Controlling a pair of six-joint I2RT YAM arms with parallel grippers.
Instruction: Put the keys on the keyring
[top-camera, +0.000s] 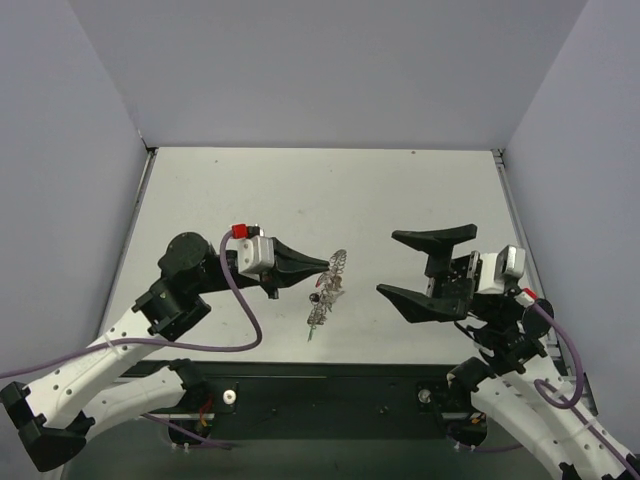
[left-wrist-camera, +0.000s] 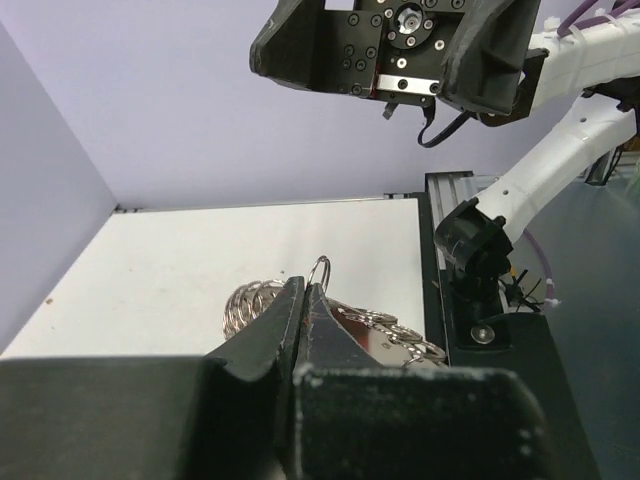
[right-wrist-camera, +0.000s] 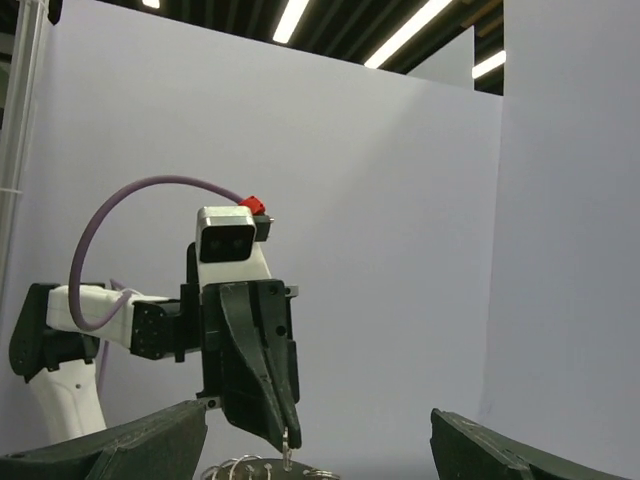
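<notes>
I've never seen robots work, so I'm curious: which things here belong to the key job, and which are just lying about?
For the job: keyring with its silver bunch; left jaws, shut on it; right jaws, open, apart from it.
Just there: white table; purple cable; pale walls.

My left tool (top-camera: 326, 264) in matt black moulded plastic, my right tool (top-camera: 388, 263) the same dull black plastic, thin silver wire keyring (top-camera: 328, 285) of bright glossy metal, smooth matt white tabletop (top-camera: 250, 190), faintly speckled
</notes>
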